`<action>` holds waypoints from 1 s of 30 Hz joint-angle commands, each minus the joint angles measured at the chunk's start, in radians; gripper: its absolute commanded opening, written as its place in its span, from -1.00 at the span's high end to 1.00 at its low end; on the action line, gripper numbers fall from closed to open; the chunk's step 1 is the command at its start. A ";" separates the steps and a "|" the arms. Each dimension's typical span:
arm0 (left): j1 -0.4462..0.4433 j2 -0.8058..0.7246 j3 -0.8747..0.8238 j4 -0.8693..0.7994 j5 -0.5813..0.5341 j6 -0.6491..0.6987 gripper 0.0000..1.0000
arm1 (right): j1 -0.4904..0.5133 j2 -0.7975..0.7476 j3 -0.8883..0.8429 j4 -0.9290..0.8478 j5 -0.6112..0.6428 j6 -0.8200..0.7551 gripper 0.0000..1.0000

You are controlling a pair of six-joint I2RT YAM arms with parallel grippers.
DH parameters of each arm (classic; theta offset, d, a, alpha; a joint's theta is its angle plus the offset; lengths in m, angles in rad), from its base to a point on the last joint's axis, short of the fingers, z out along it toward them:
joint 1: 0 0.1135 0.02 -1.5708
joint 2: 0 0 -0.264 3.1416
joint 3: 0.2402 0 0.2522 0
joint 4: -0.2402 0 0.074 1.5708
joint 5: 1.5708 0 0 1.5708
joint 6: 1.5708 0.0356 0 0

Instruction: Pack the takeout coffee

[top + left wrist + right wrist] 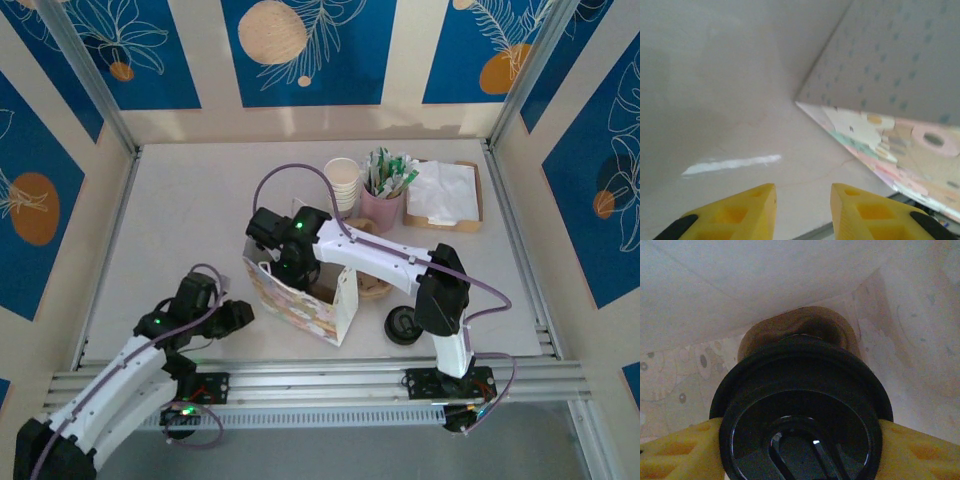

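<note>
The right gripper (800, 445) clamps its yellow wedge fingers on the coffee cup (800, 390), with its round glossy black lid over brown paper, inside the patterned paper bag (300, 305). The left gripper (799, 205), nearly closed and empty, hovers over the smooth table (715, 125).

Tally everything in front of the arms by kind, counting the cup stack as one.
Patterned paper bag: 1
Lidded coffee cup: 1
Stack of lidless cups: 1
Loose black lid: 1
Pink cup of sachets: 1
Napkin tray: 1
Tan item, partly hidden, unclear: 1
Total: 7
</note>
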 commanded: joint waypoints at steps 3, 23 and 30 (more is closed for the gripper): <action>-0.122 0.063 -0.042 0.187 -0.054 -0.129 0.31 | -0.002 0.015 0.023 -0.015 0.041 0.072 -0.02; -0.421 0.375 -0.105 0.564 -0.300 -0.295 0.03 | 0.008 0.027 0.003 -0.036 0.005 0.179 -0.02; -0.422 0.445 -0.066 0.556 -0.365 -0.309 0.00 | 0.023 0.034 -0.011 -0.067 -0.020 0.211 -0.02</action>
